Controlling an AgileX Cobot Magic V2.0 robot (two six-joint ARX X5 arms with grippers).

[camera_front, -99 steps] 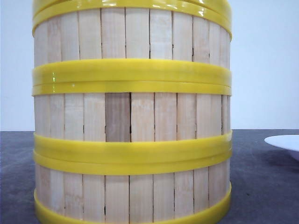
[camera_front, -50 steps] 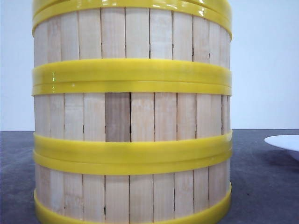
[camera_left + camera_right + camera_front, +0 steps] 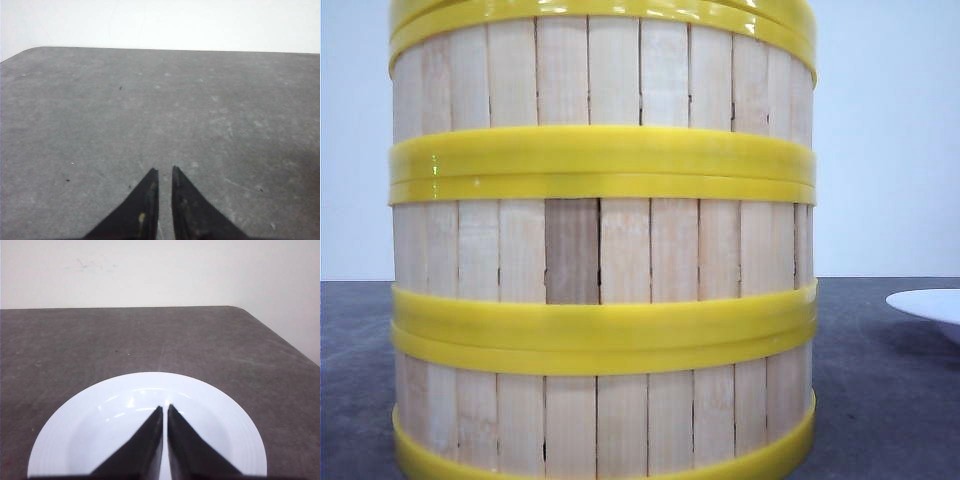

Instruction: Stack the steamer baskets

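In your front view, the steamer baskets [image 3: 602, 250] stood stacked in one column on the dark table [image 3: 880, 400], a white plate [image 3: 930, 305] off to their right. Your left gripper [image 3: 165, 172] had its jaws almost together over bare tabletop. Your right gripper [image 3: 165, 409] hung with jaws together, the plate directly beneath its tips.

Nothing shifts between the earlier front views and now: the steamer baskets [image 3: 602, 250] stand stacked alike, the white plate [image 3: 930, 305] unmoved at right.
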